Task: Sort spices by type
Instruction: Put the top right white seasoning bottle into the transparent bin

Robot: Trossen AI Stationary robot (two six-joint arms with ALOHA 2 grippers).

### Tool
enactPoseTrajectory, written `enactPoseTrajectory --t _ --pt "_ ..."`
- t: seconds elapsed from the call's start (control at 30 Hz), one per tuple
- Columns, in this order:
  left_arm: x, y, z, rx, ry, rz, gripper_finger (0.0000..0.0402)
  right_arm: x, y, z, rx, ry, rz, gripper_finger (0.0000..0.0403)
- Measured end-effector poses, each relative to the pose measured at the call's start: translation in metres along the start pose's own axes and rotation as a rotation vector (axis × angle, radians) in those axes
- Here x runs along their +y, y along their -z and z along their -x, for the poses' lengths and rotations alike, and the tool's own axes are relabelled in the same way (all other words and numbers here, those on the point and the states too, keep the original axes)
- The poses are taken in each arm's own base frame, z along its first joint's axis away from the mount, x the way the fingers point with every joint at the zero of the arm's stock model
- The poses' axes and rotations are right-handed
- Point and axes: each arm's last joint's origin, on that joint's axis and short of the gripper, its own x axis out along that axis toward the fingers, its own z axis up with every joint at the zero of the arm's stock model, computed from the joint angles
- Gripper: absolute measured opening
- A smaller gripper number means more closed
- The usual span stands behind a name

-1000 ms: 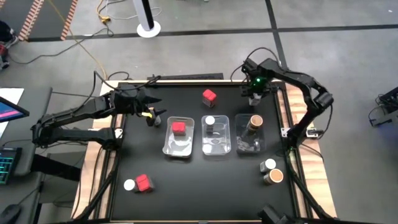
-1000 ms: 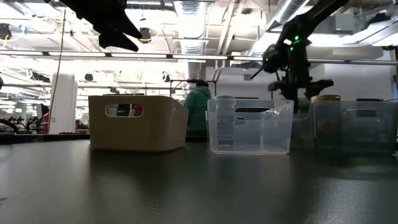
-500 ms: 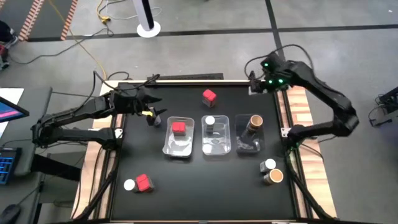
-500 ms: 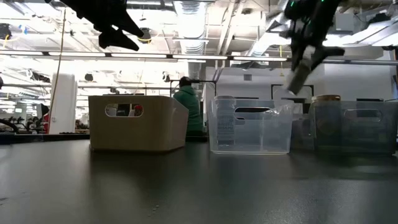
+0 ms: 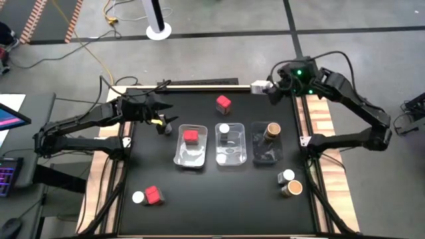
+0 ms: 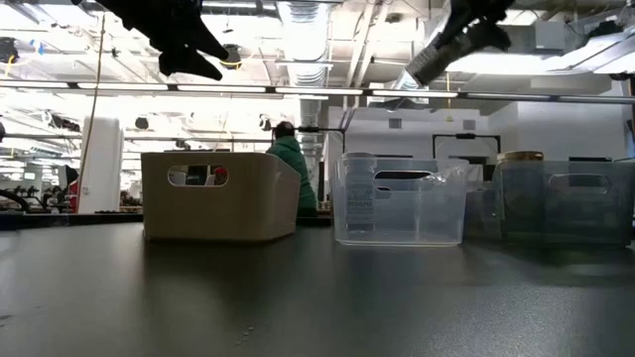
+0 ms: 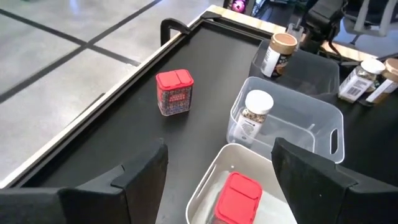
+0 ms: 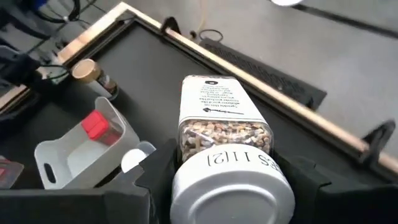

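White is the lid of the jar (image 8: 227, 162) that the right gripper (image 5: 273, 87) is pinching, up in the air by the table's far edge, at about 1 o'clock from the three trays. The jar lies on its side in the fingers, lid toward the wrist. I think this is the carrying step: one white-lidded jar is picked up and must go with its own kind. The middle tray (image 5: 230, 145) already has a white-lidded jar (image 5: 224, 130) in it, so the next move calls for swinging in toward 7 o'clock, turning the jar upright over that tray, lowering it and letting go. It should not bump the brown-lidded jar (image 5: 272, 131) in the right tray (image 5: 267, 147), which is close by. The left tray (image 5: 190, 147) holds a red box (image 5: 190, 137). The left gripper (image 5: 159, 117) waits at 9 o'clock from the trays with its fingers spread and nothing in them. Still to sort are a red box (image 5: 223, 103) at 12 o'clock, a red box (image 5: 153, 194) touching a white jar (image 5: 137, 197) at 7 o'clock, and a white jar (image 5: 287, 176) beside a brown one (image 5: 291, 189) at 5 o'clock. The table (image 5: 219, 212) is flat and black with a wood edge. Around it is grey floor with cables. Behind, the room is big and bright, with pipes on the ceiling, and a person in green (image 6: 289, 164) stands far off.
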Motion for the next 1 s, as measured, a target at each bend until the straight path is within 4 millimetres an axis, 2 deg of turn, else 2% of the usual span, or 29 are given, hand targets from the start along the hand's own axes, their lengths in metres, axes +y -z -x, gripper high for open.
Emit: enactPoseTrajectory --t 0.2,0.43,0.67,1.0 --pt "0.000 0.000 0.000 0.001 0.000 -0.004 0.0275 0.017 -0.028 -0.007 0.082 -0.075 0.165 0.0225" --pt "0.000 0.000 0.000 0.001 0.000 0.002 0.0275 0.043 -0.038 -0.040 0.307 -0.167 0.387 0.0225" --pt "0.000 0.000 0.000 0.001 0.002 0.004 0.0275 0.071 -0.015 -0.072 0.572 -0.226 0.568 0.0225" --pt "0.000 0.001 0.000 0.005 0.001 0.011 0.0275 0.113 0.013 -0.117 0.704 -0.256 0.744 0.0225"
